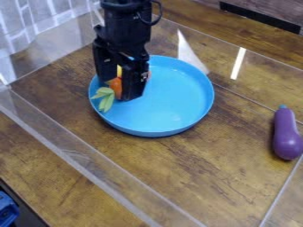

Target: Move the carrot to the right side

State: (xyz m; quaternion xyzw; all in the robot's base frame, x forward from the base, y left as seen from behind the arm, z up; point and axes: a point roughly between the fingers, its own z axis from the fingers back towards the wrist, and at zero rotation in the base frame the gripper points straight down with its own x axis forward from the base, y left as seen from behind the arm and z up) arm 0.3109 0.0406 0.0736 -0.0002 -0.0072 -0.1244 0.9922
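The carrot (112,90) is a small orange toy with a light green top, lying at the left inner edge of the blue plate (178,106). My black gripper (120,80) points straight down over it, fingers open on either side of the orange body. The fingers (137,82) hide most of the carrot; only an orange strip and the green leaves by the plate rim show. I cannot tell whether the fingers touch it.
A purple eggplant (285,132) lies on the wooden table at the right. Something yellow shows between the fingers above the carrot. Clear plastic walls run along the left, front and back of the work area.
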